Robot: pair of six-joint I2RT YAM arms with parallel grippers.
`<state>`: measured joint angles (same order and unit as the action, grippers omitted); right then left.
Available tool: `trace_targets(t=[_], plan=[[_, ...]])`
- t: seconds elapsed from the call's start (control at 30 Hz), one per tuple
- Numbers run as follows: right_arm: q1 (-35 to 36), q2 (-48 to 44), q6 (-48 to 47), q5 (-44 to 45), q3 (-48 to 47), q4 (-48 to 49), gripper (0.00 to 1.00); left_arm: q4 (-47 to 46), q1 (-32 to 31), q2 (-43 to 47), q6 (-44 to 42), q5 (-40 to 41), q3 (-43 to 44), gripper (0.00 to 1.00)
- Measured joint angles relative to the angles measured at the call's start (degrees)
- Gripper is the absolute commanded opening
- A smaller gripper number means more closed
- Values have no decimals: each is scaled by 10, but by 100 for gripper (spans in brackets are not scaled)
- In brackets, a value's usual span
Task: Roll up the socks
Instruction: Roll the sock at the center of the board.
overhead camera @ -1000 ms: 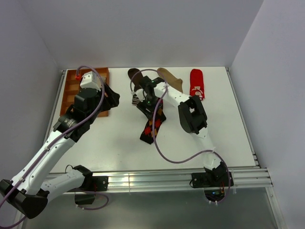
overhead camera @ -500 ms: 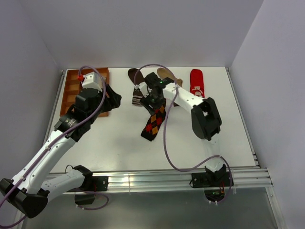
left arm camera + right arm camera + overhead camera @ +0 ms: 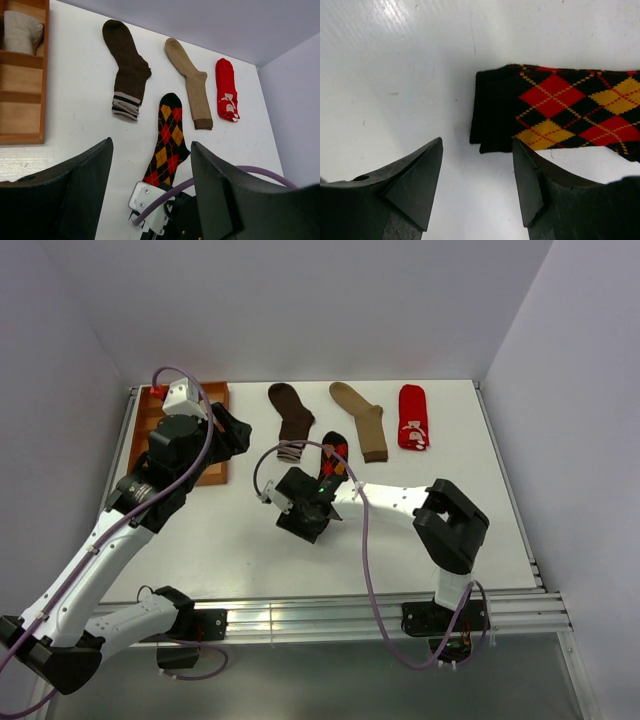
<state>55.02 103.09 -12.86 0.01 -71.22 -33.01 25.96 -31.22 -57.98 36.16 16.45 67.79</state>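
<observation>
Knit argyle sock (image 3: 560, 112), flat, black cuff squared. Right gripper (image 3: 477, 150) at cuff end, jaws wide apart, empty. Left gripper (image 3: 151, 145) jaws apart, empty.

Cannot see the cuff end of the black-orange argyle sock (image 3: 333, 455) from above, covered there by the right gripper (image 3: 305, 520), nor from the left wrist view, where that gripper's body and a purple cable (image 3: 215, 175) stand in front of it. Cannot follow the same sock past the right edge of the right wrist view. Cannot see much of the orange-brown tray (image 3: 213, 398) from above, lying under the left arm (image 3: 150, 490), cropped too by the left edge of the left wrist view; cannot read from above the small white figure (image 3: 413, 427) on the red sock (image 3: 411, 405).
</observation>
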Motion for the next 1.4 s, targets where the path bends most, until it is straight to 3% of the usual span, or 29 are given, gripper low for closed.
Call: trace_targets(t=[0.33, 0.93, 1.23, 1.4], plan=[[9, 24, 31, 62, 5, 61, 64, 0, 0, 14, -1, 13, -10, 69], [16, 25, 48, 51, 41, 68, 62, 0, 0, -13, -13, 15, -10, 69], [15, 25, 39, 38, 51, 83, 37, -9, 0, -23, -15, 14, -17, 69], [-4, 24, 23, -5, 52, 85, 35, -21, 0, -29, -15, 14, -23, 69]])
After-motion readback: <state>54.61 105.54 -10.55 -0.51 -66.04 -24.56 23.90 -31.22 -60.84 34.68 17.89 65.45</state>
